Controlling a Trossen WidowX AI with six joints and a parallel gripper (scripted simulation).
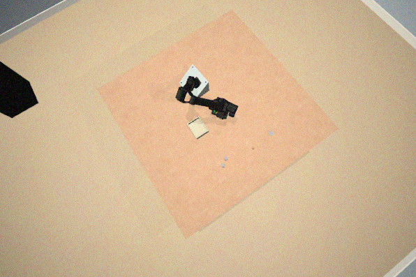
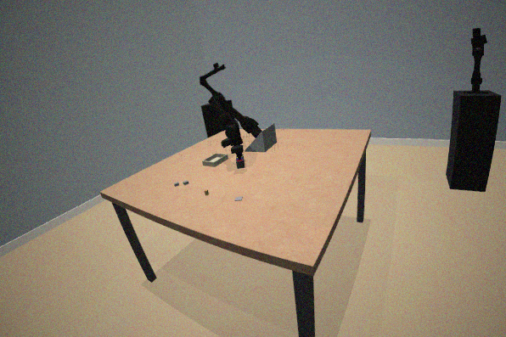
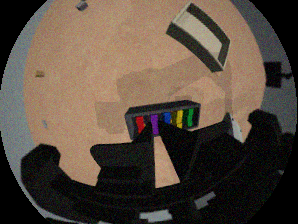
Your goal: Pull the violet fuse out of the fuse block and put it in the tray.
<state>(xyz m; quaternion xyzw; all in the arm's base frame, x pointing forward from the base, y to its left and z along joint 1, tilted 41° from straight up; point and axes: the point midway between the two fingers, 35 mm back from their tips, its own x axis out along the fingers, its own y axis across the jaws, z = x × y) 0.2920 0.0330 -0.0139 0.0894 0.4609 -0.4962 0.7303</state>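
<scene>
The violet fuse (image 3: 154, 124) sits in the fuse block (image 3: 162, 121), in a row with a red fuse (image 3: 140, 124) on one side and blue (image 3: 168, 120), yellow (image 3: 180, 117) and green (image 3: 190, 116) ones on the other. It looks like it is still down in its slot, no higher than the others.

Our gripper (image 3: 157, 141) is right over the block and squeezed shut on something, and we think it is the violet fuse. The wrist view shows the dark fingers coming in close around it. We cannot see if they touch the fuses next to it.

The tray (image 3: 198, 35) lies near the block, on the table (image 2: 297, 194). We see nothing inside it.

So we think the grab is done. The pull straight up is not done yet. After that we must carry the fuse to the tray and let go. A few small bits (image 2: 181, 183) lie farther off on the table, out of our way.
</scene>
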